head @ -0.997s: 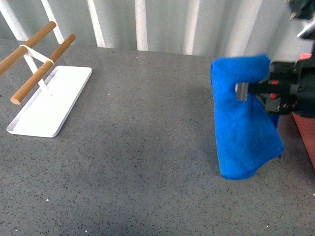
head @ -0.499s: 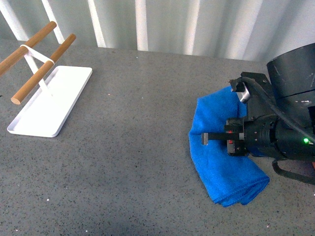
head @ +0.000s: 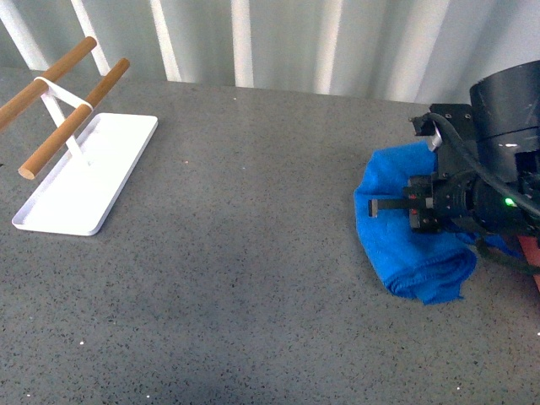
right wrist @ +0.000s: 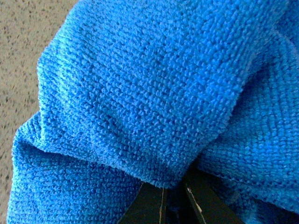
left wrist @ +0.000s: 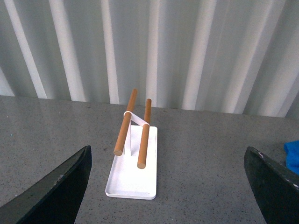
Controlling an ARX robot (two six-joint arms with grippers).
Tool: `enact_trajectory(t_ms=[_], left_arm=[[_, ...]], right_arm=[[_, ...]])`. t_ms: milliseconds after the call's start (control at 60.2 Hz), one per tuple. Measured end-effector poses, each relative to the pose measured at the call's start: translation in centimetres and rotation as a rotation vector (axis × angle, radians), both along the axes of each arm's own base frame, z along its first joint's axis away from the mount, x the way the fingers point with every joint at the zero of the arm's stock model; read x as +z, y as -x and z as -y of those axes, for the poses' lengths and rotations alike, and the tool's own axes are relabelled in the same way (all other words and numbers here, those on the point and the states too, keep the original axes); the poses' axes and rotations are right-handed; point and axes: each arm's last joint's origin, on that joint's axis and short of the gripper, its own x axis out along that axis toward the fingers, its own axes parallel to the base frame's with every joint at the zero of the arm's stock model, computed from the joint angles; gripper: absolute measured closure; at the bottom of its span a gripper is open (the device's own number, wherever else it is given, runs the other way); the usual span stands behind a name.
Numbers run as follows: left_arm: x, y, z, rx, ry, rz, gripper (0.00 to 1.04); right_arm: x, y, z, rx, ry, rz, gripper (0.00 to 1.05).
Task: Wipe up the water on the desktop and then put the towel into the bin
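The bright blue towel lies bunched on the dark grey speckled desktop at the right of the front view. My right gripper is shut on the towel and presses it low on the desktop. In the right wrist view the towel fills the picture, folded over my right gripper. My left gripper is open and empty above the desktop; a blue corner of the towel shows at that view's edge. A sliver of the salmon-pink bin shows at the far right.
A flat white tray with two wooden rods stands at the far left of the desktop; it also shows in the left wrist view. A ribbed pale wall runs behind the desktop.
My right gripper brought the hanging towel down onto the desktop and left, then dragged it back to the right. The towel now lies bunched. The left arm has not visibly moved.
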Motion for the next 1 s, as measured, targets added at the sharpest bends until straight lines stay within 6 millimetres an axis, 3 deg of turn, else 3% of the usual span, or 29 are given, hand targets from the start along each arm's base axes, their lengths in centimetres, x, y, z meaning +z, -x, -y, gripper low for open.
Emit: enact_trajectory(t_ms=[249, 349, 482, 582, 698, 831, 997], left_arm=[[0.0, 0.0, 0.0, 0.000, 0.000, 0.000, 0.07], [0.0, 0.0, 0.0, 0.000, 0.000, 0.000, 0.07], [0.0, 0.0, 0.0, 0.000, 0.000, 0.000, 0.07], [0.0, 0.0, 0.0, 0.000, 0.000, 0.000, 0.07], [0.0, 0.0, 0.0, 0.000, 0.000, 0.000, 0.07], [0.0, 0.0, 0.0, 0.000, 0.000, 0.000, 0.07], [0.0, 0.0, 0.0, 0.000, 0.000, 0.000, 0.07]], right_arm=[[0.0, -5.2, -1.0, -0.007, 0.036, 0.063, 1.01], [0.6, -7.3, -2.7, 0.079, -0.036, 0.076, 1.01], [1.1, -7.9, -5.8, 0.216, -0.103, 0.061, 1.01], [0.7, -5.5, -9.3, 0.399, -0.121, 0.012, 1.01], [0.8, -0.7, -10.3, 0.573, -0.104, -0.065, 1.01], [0.7, 2.8, -8.8, 0.668, -0.050, -0.113, 1.01], [1.7, 5.0, -3.4, 0.654, 0.038, -0.147, 1.01]])
